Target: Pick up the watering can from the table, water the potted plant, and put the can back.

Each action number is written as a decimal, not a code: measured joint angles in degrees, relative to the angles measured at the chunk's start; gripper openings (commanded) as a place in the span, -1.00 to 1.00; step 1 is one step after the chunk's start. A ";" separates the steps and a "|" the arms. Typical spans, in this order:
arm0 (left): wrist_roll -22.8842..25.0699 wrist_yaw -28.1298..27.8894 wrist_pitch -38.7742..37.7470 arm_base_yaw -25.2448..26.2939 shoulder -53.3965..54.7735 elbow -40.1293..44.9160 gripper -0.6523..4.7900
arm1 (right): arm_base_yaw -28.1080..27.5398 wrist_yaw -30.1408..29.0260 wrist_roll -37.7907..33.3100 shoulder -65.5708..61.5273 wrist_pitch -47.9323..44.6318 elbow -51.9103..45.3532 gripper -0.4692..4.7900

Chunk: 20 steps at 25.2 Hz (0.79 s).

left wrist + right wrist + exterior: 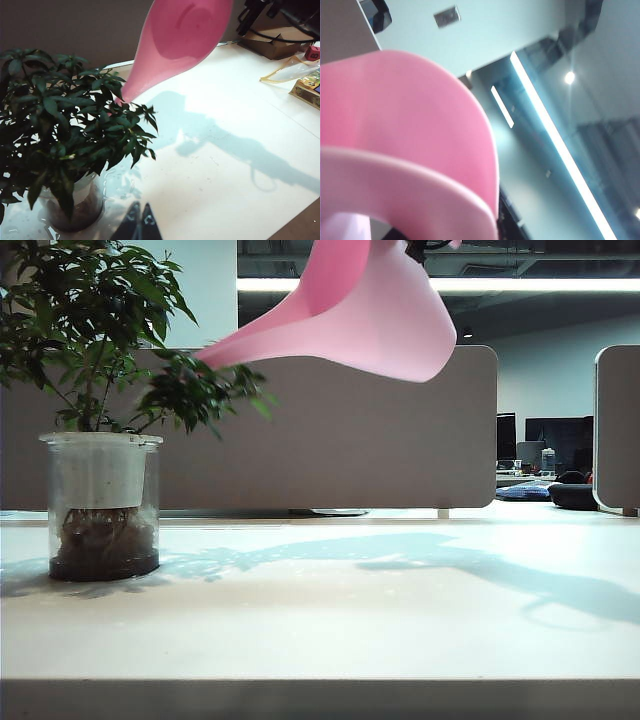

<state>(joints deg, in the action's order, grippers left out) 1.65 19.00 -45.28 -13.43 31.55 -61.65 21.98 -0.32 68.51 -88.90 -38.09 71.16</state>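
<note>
The pink watering can [380, 320] hangs in the air, tipped over, and its long spout reaches down to the leaves of the potted plant [100, 490]. In the left wrist view the watering can [180, 35] ends just above the foliage of the potted plant [65, 125]. My right gripper [425, 248] holds the can from above, at the picture's top edge. Its own view is filled on the left by the watering can [405, 125], with my right gripper [452, 227] shut around the handle. My left gripper [140, 209] is shut and empty, high over the table [225, 190].
Grey partition panels [350, 430] stand behind the table [350, 610], another at the right [618, 430]. A cardboard box [275, 45] and packets [307, 85] lie at the far corner. Glossy wet-looking patches [120, 182] surround the pot.
</note>
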 measured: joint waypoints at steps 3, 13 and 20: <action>0.00 0.00 0.00 0.00 0.00 0.00 -0.78 | 0.00 4.66 -4.09 -1.09 0.90 0.00 -0.22; 0.00 0.02 -0.02 0.00 -0.02 0.00 -0.78 | -2.56 10.58 -28.59 -2.62 13.11 -0.07 -0.20; 0.00 0.02 -0.09 0.00 -0.02 0.00 -0.78 | -9.07 10.05 -50.77 -2.60 20.26 -1.46 -0.17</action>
<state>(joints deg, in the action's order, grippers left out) 1.65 19.03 -45.36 -13.43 31.53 -61.65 12.91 9.74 17.74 -91.50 -17.82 69.69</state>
